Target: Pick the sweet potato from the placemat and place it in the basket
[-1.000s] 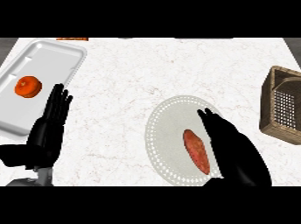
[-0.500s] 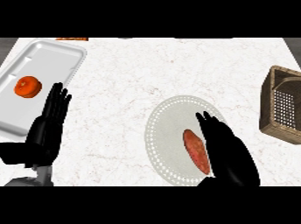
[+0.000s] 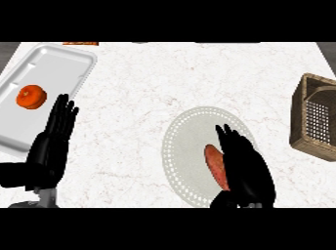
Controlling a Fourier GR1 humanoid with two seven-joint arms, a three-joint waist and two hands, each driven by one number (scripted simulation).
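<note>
White marbled surface (image 3: 157,88) carries a white tray (image 3: 55,68) at left holding an orange fruit (image 3: 31,96). Wicker basket (image 3: 322,117) at right edge. Round placemat (image 3: 189,146) bears the sweet potato (image 3: 215,163). Right hand (image 3: 244,168), fingers straight and released, partly covers the potato. Left hand (image 3: 50,146) rests open, grasping nothing.

Open white counter (image 3: 163,83) between round placemat (image 3: 192,146) and wicker basket (image 3: 326,119) at right edge, nothing standing in that gap. Basket mouth unblocked, its near wall rising on the placemat's side. Right hand (image 3: 243,163) over the placemat, covering the sweet potato's (image 3: 214,163) right side. At far left, white tray (image 3: 37,93) holding an orange fruit (image 3: 31,96), left hand (image 3: 52,144) resting beside it, right at the tray's edge.
</note>
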